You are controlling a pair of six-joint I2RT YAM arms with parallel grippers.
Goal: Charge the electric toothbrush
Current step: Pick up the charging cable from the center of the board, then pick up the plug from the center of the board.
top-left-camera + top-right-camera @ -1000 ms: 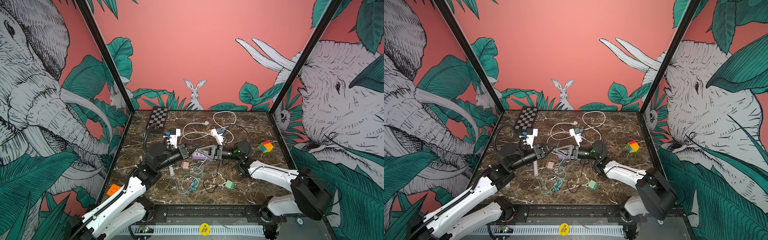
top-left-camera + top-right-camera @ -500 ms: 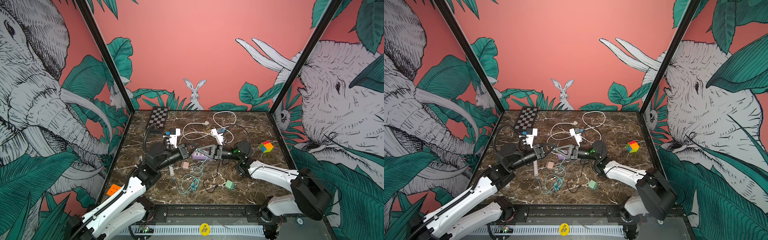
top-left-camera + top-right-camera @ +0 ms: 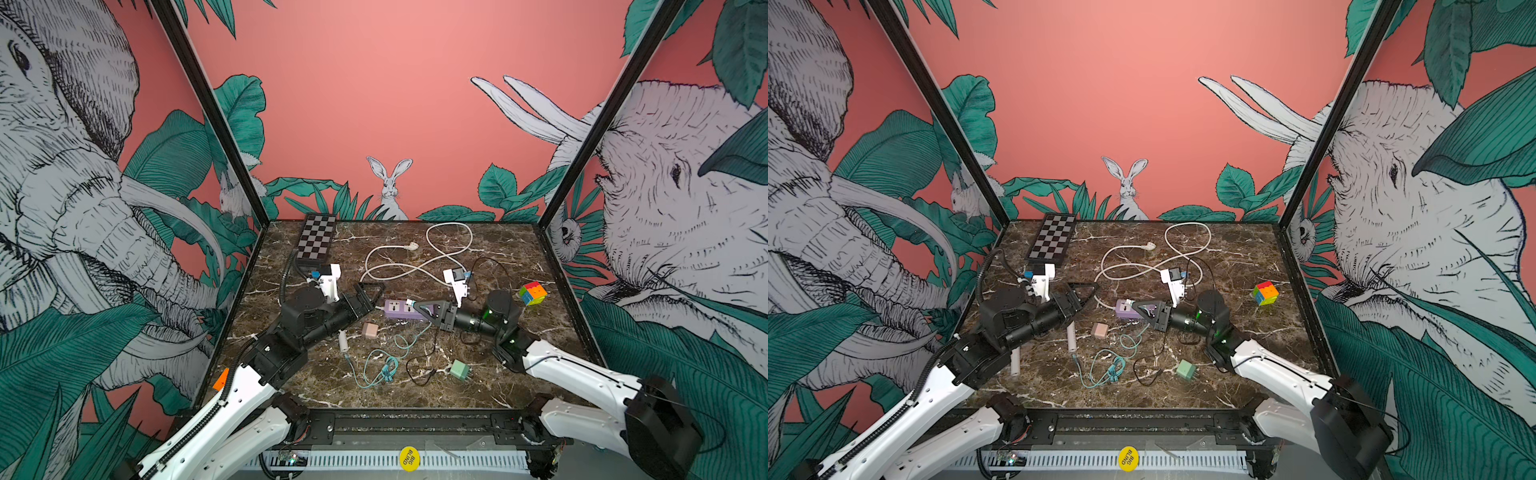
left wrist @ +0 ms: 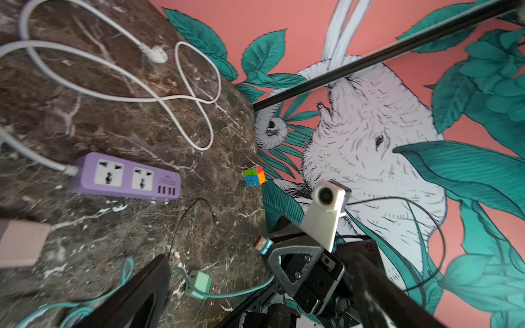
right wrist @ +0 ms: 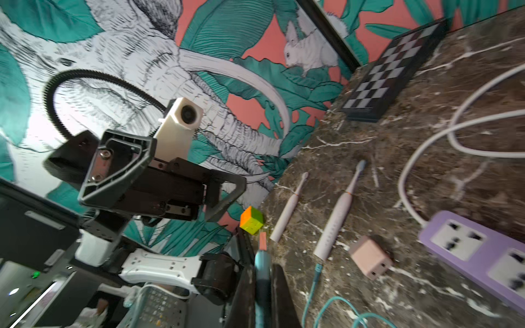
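Now the electric toothbrush (image 5: 338, 210) lies flat on the bench (image 3: 478, 237), partly under the left arm in both top views, and the teal cable (image 3: 382, 365) meets its base. A second toothbrush (image 5: 289, 207) lies beside it, nearer the bench's left edge.

The right gripper (image 5: 262, 284) has its jaws pressed together on the teal cable's free plug, with the orange tip sticking out. It hangs by the USB end of the purple power strip (image 3: 397, 309), and the left wrist view shows the plug clear of the strip. The left gripper (image 3: 374, 296) hovers at the strip's other end, jaws wide apart and holding nothing.

A pink adapter (image 3: 369, 330) sits between the toothbrush and the strip. The cable's slack coils in front, beside a black cable (image 3: 419, 370) and a green adapter (image 3: 459, 369). The strip's white cord (image 3: 415, 270) loops behind, near the chessboard (image 3: 316, 241). A colour cube (image 3: 532, 293) stands well to the right.
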